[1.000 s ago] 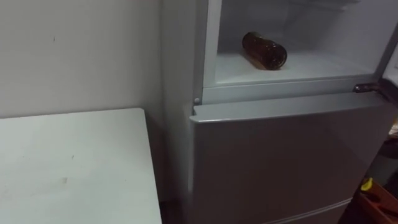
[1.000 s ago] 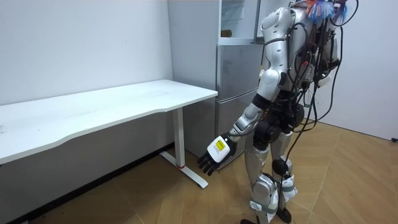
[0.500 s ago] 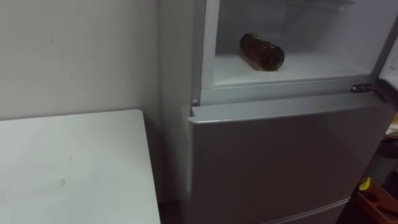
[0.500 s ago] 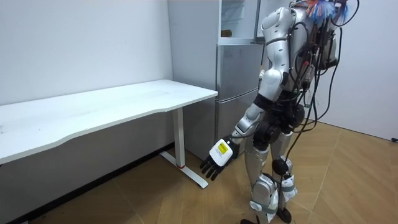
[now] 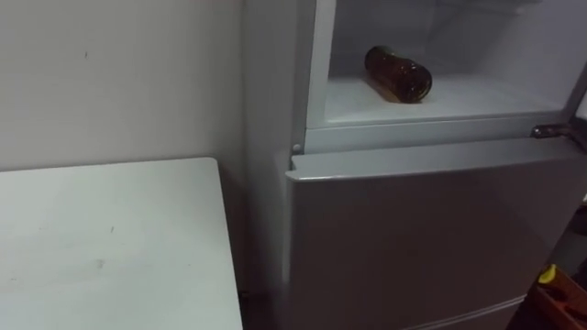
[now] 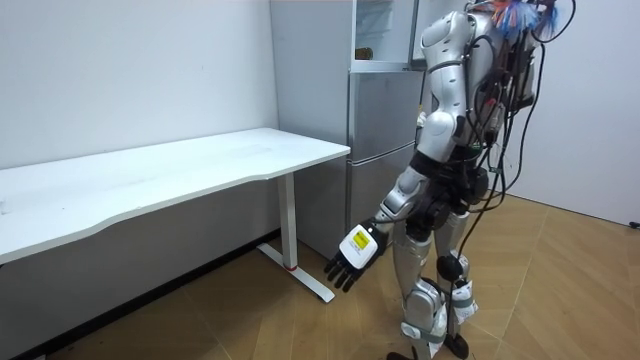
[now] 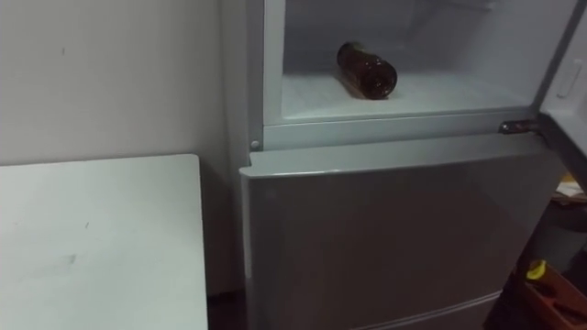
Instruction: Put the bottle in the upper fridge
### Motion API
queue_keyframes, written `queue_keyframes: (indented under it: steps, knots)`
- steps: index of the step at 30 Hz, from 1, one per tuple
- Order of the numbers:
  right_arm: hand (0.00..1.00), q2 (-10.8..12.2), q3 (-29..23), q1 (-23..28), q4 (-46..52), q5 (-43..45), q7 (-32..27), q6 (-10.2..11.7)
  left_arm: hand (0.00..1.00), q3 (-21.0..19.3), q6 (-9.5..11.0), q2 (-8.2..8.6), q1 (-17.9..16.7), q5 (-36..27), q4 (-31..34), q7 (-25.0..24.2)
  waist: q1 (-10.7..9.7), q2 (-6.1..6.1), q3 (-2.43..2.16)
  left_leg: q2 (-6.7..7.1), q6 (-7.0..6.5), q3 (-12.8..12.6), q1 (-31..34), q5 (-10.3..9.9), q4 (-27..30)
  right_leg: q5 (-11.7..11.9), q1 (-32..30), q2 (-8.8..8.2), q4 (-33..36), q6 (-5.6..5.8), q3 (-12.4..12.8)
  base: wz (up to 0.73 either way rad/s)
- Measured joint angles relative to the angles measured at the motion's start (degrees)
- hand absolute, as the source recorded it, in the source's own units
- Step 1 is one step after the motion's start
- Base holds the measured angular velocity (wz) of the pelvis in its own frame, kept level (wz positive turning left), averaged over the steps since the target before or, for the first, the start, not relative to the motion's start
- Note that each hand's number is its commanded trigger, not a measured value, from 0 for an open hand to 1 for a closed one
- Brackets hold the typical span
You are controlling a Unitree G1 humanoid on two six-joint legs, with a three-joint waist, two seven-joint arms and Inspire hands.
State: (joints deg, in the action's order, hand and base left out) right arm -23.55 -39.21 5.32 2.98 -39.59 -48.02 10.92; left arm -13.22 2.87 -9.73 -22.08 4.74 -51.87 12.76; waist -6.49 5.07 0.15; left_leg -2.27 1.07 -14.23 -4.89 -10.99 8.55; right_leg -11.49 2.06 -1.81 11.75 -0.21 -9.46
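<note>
My left hand (image 6: 352,258) hangs low beside my leg, its fingers (image 6: 338,273) straight, a little spread and pointing at the floor, with nothing held in them. It is out in front of the near corner of the white table (image 5: 110,247), apart from it and below the tabletop.

I stand facing the fridge, close to it, with the table on my left and its right edge running near the fridge's side (a narrow dark gap shows between the two). A plain pale wall (image 5: 119,82) rises behind the table.

The bottle (image 5: 398,73) is brown and lies on its side on the white floor of the upper fridge compartment (image 5: 413,136). It sits left of the middle of that floor, set at a slant, its broad end nearer the front edge and touching nothing else. The upper door (image 7: 573,87) stands open at my right, by a dark hinge (image 5: 553,131) at the compartment's front right corner. The grey lower door (image 5: 431,238) beneath is closed.
</note>
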Motion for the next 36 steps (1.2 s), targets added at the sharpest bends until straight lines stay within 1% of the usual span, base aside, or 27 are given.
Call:
queue_keyframes:
  steps: [3,8,12,17,20,23,27,29,32,34,36]
  knots:
    - [0.00,0.00,0.00,0.00,0.09,1.36,0.26,-0.29,0.00,-0.10,0.00,0.00,-0.02,0.03,-0.01,-0.66,0.46,-0.02,0.01,-0.01,0.00,0.06,-0.21,0.00,0.02,-0.15,-0.01,-0.02,0.07,-0.02,0.06,0.00]
    - [0.00,-0.02,0.68,0.00,0.78,2.37,1.27,-1.02,0.00,-0.07,0.00,0.02,-0.03,-0.04,-0.02,-1.06,0.43,-0.04,0.04,-0.03,0.00,0.34,-0.19,-0.01,-0.08,-0.21,-0.17,0.03,0.25,-0.03,0.03,0.00]
    - [0.00,-0.04,2.24,0.31,2.33,4.67,1.35,-1.16,0.00,-0.08,0.00,0.04,0.01,-0.01,-0.06,-1.06,0.41,-0.04,0.04,-0.04,0.00,0.34,-0.15,-0.01,-0.21,-0.21,-0.46,0.06,0.56,-0.04,0.18,-0.02]
    - [0.00,-0.07,2.26,0.30,2.52,4.95,2.85,-1.86,0.00,-0.12,-0.03,0.04,-0.01,0.06,-0.21,-1.06,0.51,0.11,0.07,0.00,0.00,0.34,0.16,-0.01,-0.19,-0.19,-0.86,0.07,0.98,-0.06,0.47,-0.01]
    - [0.00,-0.22,2.25,0.29,2.64,6.87,3.63,-2.27,0.00,-0.28,-0.07,0.04,0.00,1.56,-0.21,-1.07,0.48,0.13,0.07,0.00,0.00,0.32,0.12,-0.01,-0.16,-0.19,-0.91,0.07,0.92,-0.06,0.55,-0.01]
    - [0.00,-0.23,2.24,0.28,3.06,11.24,4.48,-2.43,0.00,-0.27,-0.25,0.06,-0.07,2.23,-0.21,-1.09,0.63,0.14,0.06,0.00,0.00,0.31,0.10,0.00,-0.03,-0.20,-0.91,0.07,0.85,-0.07,0.55,0.00]
    - [0.00,-0.22,2.46,0.42,4.46,14.14,6.00,-4.11,0.00,-0.28,-0.39,0.07,-0.65,2.89,-0.22,-1.09,0.60,0.16,0.06,0.00,0.00,0.30,0.08,-0.01,0.09,-0.30,-0.98,-0.03,0.90,-0.12,0.41,0.00]
    - [0.00,-0.22,3.17,0.66,5.51,15.95,6.70,-4.70,0.00,-0.30,-0.45,0.07,-0.83,3.00,-0.22,-1.09,0.62,0.17,0.06,-0.03,0.00,0.29,0.08,-0.01,0.22,-0.31,-0.99,-0.04,0.97,-0.13,0.38,0.00]
    - [0.00,-0.22,4.88,0.84,6.93,17.35,8.03,-4.76,0.00,-0.30,-0.32,0.07,-0.54,3.04,-1.14,-1.12,0.71,0.20,0.04,-0.04,0.00,0.24,-0.11,0.00,0.22,-0.31,-0.82,-0.03,1.01,-0.14,0.36,0.00]
    - [0.00,-0.22,5.24,0.80,7.71,17.37,9.26,-4.76,0.00,-0.30,-0.32,0.06,-0.53,3.34,-1.24,-1.19,1.06,0.42,0.01,-0.04,0.00,0.25,-0.19,-0.01,0.22,-0.33,-0.80,-0.04,1.09,-0.17,0.38,0.00]
    - [0.00,-0.29,5.25,0.39,11.27,17.30,10.13,-4.74,0.00,-0.30,-0.31,0.05,-0.44,3.87,-1.38,-1.25,1.22,0.91,0.01,-0.06,0.00,0.14,-0.43,0.00,0.22,-0.36,-0.56,0.00,1.03,-0.22,0.46,-0.02]
